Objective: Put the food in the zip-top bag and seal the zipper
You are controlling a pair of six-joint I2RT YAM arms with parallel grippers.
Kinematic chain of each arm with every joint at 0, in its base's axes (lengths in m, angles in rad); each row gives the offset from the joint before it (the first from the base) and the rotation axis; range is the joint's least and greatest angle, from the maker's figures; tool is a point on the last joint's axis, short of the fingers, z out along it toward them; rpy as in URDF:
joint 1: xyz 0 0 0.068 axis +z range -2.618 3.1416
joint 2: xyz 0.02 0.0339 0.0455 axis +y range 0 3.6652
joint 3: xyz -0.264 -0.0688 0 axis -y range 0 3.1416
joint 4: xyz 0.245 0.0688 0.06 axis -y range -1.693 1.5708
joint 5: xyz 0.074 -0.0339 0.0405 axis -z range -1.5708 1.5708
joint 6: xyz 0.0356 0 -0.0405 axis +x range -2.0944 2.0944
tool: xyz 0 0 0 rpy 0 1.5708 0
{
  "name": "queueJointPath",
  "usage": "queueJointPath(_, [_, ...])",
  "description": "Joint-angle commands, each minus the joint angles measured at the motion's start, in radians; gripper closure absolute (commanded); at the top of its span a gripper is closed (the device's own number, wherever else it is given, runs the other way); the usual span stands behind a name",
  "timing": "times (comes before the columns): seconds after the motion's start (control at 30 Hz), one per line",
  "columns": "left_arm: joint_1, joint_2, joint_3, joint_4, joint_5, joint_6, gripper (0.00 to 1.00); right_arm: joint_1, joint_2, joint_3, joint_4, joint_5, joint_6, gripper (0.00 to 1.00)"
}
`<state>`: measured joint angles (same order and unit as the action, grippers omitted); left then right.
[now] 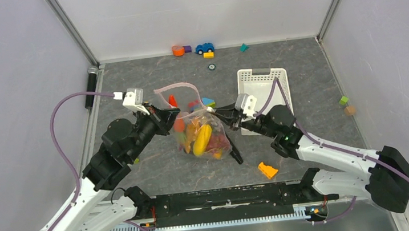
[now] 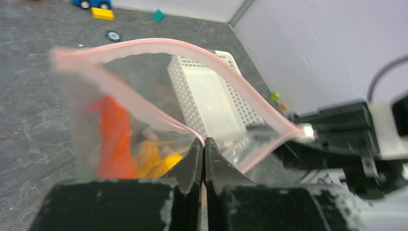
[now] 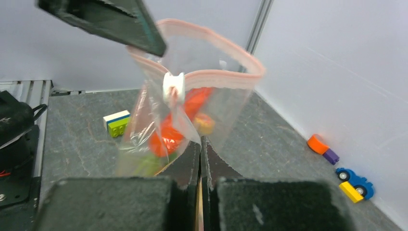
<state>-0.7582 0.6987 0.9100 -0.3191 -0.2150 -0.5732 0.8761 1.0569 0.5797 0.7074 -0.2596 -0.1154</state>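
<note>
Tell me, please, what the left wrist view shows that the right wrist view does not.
Only the left wrist view: the white lattice basket and a teal block. Only the right wrist view: a white, blue and green brick and an orange and purple piece. Both: the zip-top bag, its pink zipper gaping, food inside, the left gripper and right gripper each shut on its film, and the blue toy car.
</note>
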Motion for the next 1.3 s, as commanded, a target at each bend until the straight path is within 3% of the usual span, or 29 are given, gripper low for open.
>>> queueJointPath(0.0, [0.003, -0.047, 0.005, 0.017, 0.116, 0.151, 0.89, -0.123, 0.055, 0.087, 0.113, -0.2, 0.073, 1.0])
queueJointPath(0.03, [0.004, -0.045, 0.004, 0.009, 0.135, 0.173, 0.82, -0.144, 0.079, 0.098, 0.119, -0.262, 0.087, 1.0])
queueJointPath(0.1, [0.003, -0.041, 0.006, -0.01, 0.199, 0.249, 0.53, -0.163, 0.116, 0.106, 0.137, -0.377, 0.104, 1.0])
queueJointPath(0.13, [0.003, -0.042, 0.009, -0.014, 0.235, 0.291, 0.24, -0.163, 0.132, 0.106, 0.136, -0.421, 0.088, 1.0])
queueJointPath(0.17, [0.003, -0.045, 0.012, -0.014, 0.28, 0.353, 0.01, -0.163, 0.139, 0.103, 0.133, -0.445, 0.077, 1.0])
queueJointPath(0.4, [0.003, -0.036, 0.063, 0.03, 0.492, 0.773, 0.0, -0.17, 0.148, 0.106, 0.067, -0.514, 0.019, 1.0])
queueJointPath(0.57, [0.003, 0.091, 0.184, -0.056, 0.671, 0.995, 0.0, -0.171, 0.119, 0.097, 0.025, -0.56, 0.006, 1.0])
queueJointPath(0.73, [0.004, 0.216, 0.254, -0.068, 0.701, 0.981, 0.0, -0.172, 0.113, 0.101, -0.001, -0.586, -0.003, 1.0])
queueJointPath(0.87, [0.005, 0.236, 0.179, 0.015, 0.761, 0.968, 0.0, -0.172, 0.108, 0.097, -0.007, -0.582, -0.01, 1.0])
queueJointPath(1.07, [0.005, 0.263, 0.168, 0.069, 0.845, 0.905, 0.22, -0.173, 0.107, 0.09, 0.011, -0.612, -0.002, 1.0])
queueJointPath(1.2, [0.005, 0.27, 0.161, 0.073, 0.822, 0.893, 0.43, -0.172, 0.104, 0.088, 0.014, -0.607, 0.002, 1.0])
queueJointPath(1.27, [0.005, 0.268, 0.159, 0.062, 0.812, 0.9, 0.49, -0.173, 0.1, 0.086, 0.016, -0.607, 0.007, 1.0])
